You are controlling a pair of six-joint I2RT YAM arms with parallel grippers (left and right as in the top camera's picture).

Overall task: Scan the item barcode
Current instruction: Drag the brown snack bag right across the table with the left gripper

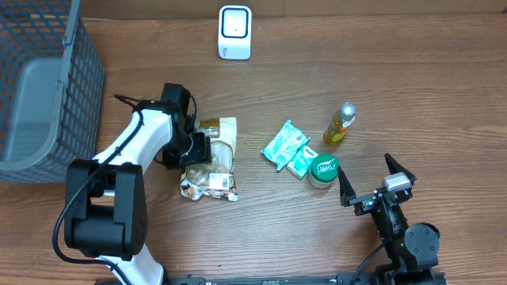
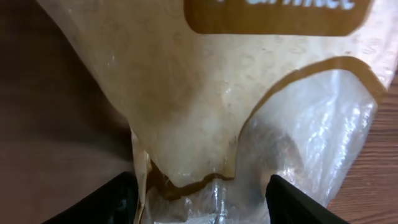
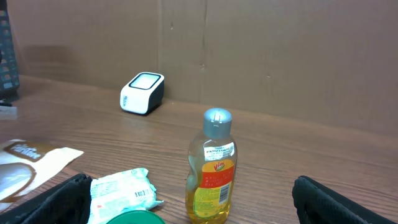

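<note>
A brown wooden tabletop (image 1: 261,95) carried a grey wire-mesh basket (image 1: 47,79) at its left edge. Near the middle, the beige-and-clear plastic food bag (image 1: 218,162) lay flat. The left hand (image 1: 200,149) sat at the bag's left side, jaws parted astride its end, not visibly pinching it. The right hand (image 1: 364,165) gaped wide, empty, near the front edge. A small white barcode scanner (image 1: 235,32) stood at the far side.

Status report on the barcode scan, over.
Left gripper open, straddling snack bag on table. Right gripper open, empty. Nothing between bag and scanner.
</note>
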